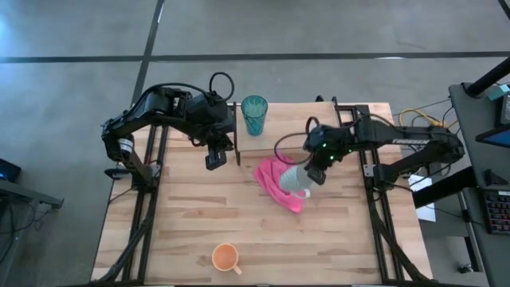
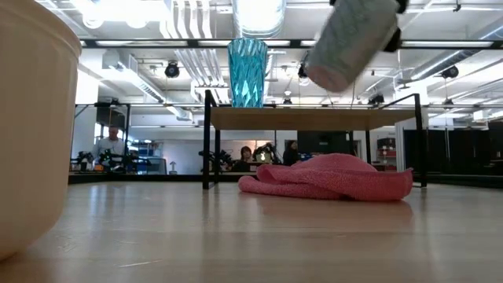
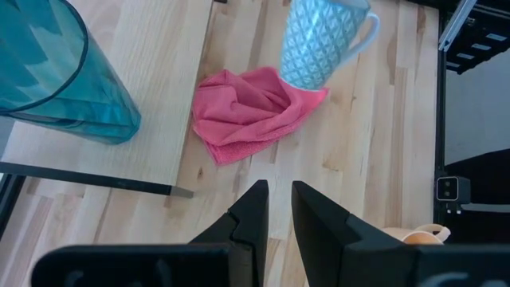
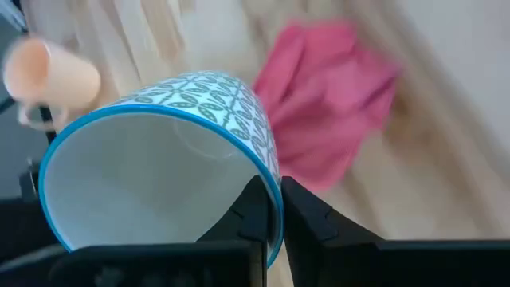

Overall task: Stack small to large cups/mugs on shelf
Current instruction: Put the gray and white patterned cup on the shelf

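Observation:
The white mug (image 1: pixel 293 180), patterned in blue with a blue rim, hangs tilted over the pink cloth (image 1: pixel 275 182) in my right gripper (image 1: pixel 316 171), which is shut on it. The low view shows the mug (image 2: pixel 350 39) high above the cloth (image 2: pixel 330 177). The teal tumbler (image 1: pixel 254 114) stands upright on its base at the left end of the shelf (image 1: pixel 291 131). The small orange mug (image 1: pixel 226 257) sits upright near the table's near edge. My left gripper (image 1: pixel 215 159) waits just left of the shelf, slightly open and touching nothing. My right gripper holds the white mug by its rim wall (image 4: pixel 271 171), one finger inside the mug and one outside. The fingers come from the table's right, slanting down. The mug is lifted clear and tilted, its mouth toward the gripper and its base (image 2: pixel 326 79) pointing down at the cloth.
The pink cloth lies crumpled on the table just in front of the shelf. The shelf's thin black legs (image 2: pixel 207 141) stand at its corners. Bare tabletop (image 1: pixel 199 215) stretches between the cloth and the orange mug. People show in the room beyond the table.

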{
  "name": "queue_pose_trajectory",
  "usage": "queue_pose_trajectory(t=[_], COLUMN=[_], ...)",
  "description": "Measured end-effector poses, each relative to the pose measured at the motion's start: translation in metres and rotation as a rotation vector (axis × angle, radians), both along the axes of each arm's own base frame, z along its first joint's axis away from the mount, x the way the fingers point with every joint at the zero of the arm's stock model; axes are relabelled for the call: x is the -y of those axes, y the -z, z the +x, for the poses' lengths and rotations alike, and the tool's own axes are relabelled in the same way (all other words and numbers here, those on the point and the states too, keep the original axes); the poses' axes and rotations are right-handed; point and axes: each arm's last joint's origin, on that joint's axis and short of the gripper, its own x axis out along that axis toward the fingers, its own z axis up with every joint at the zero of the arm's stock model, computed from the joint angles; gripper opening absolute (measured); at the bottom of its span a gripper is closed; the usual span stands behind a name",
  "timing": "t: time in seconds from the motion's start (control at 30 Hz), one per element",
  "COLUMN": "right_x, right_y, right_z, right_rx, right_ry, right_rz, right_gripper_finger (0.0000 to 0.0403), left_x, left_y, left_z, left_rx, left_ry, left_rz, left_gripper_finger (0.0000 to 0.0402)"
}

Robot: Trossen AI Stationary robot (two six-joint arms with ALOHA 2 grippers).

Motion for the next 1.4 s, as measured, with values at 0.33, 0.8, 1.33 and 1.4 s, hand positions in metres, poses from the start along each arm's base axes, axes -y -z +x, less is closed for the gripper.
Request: queue_pose_trajectory(t=[0.33, 0.8, 1.33, 1.4], right_x=[0.011, 0.056, 0.126, 0.130], right_y=[-0.052, -0.071, -0.050, -0.050], right_z=[-0.003, 0.036, 0.058, 0.059], right_rx=[-0.031, -0.159, -0.333, -0.324], right_ry=[0.024, 0.069, 0.171, 0.190], right_rz=[-0.239, -0.358, -0.212, -0.172], right_gripper_finger=[0.0014, 0.0013, 0.0013, 0.0013], left_x=[0.000, 0.000, 0.000, 0.000], left_y=[0.000, 0.000, 0.000, 0.000], left_z=[0.000, 0.000, 0.000, 0.000], left_rx=[0.000, 0.000, 0.000, 0.000], left_ry=[-0.001, -0.004, -0.002, -0.001], left_rz=[-0.001, -0.003, -0.003, -0.002], left_gripper_finger=[0.0044, 0.0044, 0.0044, 0.0044])
